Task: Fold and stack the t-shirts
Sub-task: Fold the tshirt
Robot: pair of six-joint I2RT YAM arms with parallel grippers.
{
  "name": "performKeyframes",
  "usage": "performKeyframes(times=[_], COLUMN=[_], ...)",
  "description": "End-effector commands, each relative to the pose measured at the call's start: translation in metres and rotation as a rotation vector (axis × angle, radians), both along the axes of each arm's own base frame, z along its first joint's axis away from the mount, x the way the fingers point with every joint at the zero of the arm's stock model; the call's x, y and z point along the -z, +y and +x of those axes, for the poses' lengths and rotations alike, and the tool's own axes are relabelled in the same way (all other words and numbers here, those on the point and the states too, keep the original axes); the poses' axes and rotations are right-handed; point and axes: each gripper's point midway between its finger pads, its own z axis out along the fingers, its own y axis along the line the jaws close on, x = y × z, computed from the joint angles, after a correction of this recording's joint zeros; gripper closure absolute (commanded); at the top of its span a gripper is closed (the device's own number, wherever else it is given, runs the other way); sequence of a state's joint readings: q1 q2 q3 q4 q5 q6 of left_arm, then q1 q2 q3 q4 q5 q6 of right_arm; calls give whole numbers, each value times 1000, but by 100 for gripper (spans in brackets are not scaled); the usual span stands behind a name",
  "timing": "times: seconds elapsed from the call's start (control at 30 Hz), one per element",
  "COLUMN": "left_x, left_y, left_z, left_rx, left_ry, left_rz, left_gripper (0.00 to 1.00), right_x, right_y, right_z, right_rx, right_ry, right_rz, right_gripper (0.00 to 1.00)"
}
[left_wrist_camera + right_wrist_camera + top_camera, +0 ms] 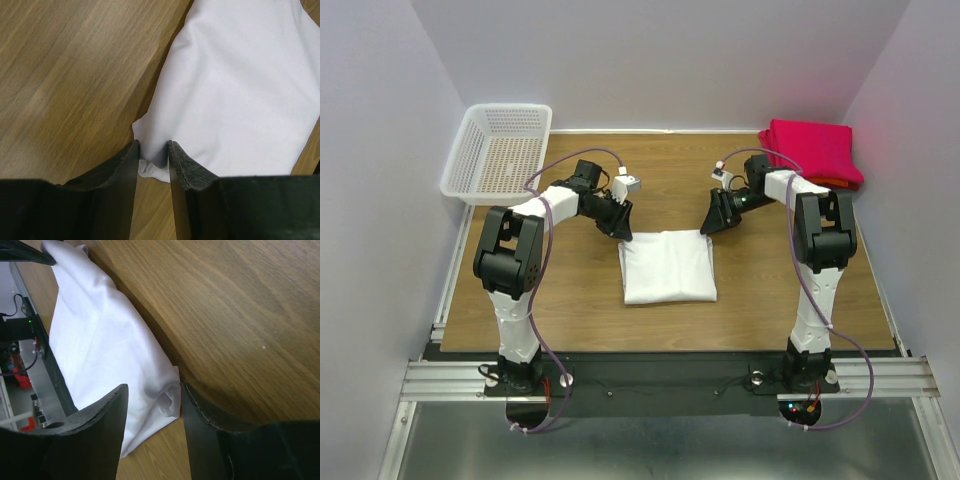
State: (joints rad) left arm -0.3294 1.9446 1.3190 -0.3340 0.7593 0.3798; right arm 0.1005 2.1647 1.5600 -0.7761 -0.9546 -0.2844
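Note:
A white t-shirt (668, 265) lies folded into a rectangle at the middle of the table. My left gripper (623, 232) is at its far left corner. In the left wrist view that gripper (153, 145) has its jaws close together, with the bunched corner of the white t-shirt (240, 90) filling the gap. My right gripper (708, 226) is at the far right corner. In the right wrist view its jaws (154, 390) stand apart around the rolled corner of the shirt (100, 335), and the cloth touches only one finger. Folded red t-shirts (812, 150) are stacked at the far right.
A white lattice basket (500, 150) stands at the far left corner of the table. Walls close in the table on the left, back and right. A metal rail (670, 375) runs along the near edge by the arm bases.

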Motion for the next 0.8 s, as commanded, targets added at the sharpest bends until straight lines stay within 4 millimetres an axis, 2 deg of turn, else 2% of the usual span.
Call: performKeyframes(times=[0.0,0.2,0.3,0.33,0.4,0.47,0.5,0.6,0.77], left_x=[-17,-15,-16,-19,-24,-33,-40,-46,-38], left_y=[-2,0,2,2,4,5,6,7,11], left_z=[0,1,2,3,4,4,4,2,9], left_rx=[9,2,-2,-4,-11,-5,-4,1,-13], left_ry=[-16,-7,-10,-17,-25,-47,-62,-78,-77], left_rz=[-40,-44,-43,-44,-48,-53,-53,-52,-11], left_gripper=[61,64,71,78,84,96,100,100,100], right_x=[-12,-7,-6,-6,-14,-21,-32,-47,-33], right_y=[15,13,11,9,8,5,5,2,-12], right_z=[-1,-3,-3,-2,-1,1,2,1,3], right_rx=[-26,-24,-22,-17,-9,0,9,28,73], right_ry=[-9,-2,-11,-17,-36,-59,-85,-114,-127], right_rz=[83,66,48,34,20,0,-10,-26,-132], right_gripper=[50,58,75,89,99,100,99,100,100])
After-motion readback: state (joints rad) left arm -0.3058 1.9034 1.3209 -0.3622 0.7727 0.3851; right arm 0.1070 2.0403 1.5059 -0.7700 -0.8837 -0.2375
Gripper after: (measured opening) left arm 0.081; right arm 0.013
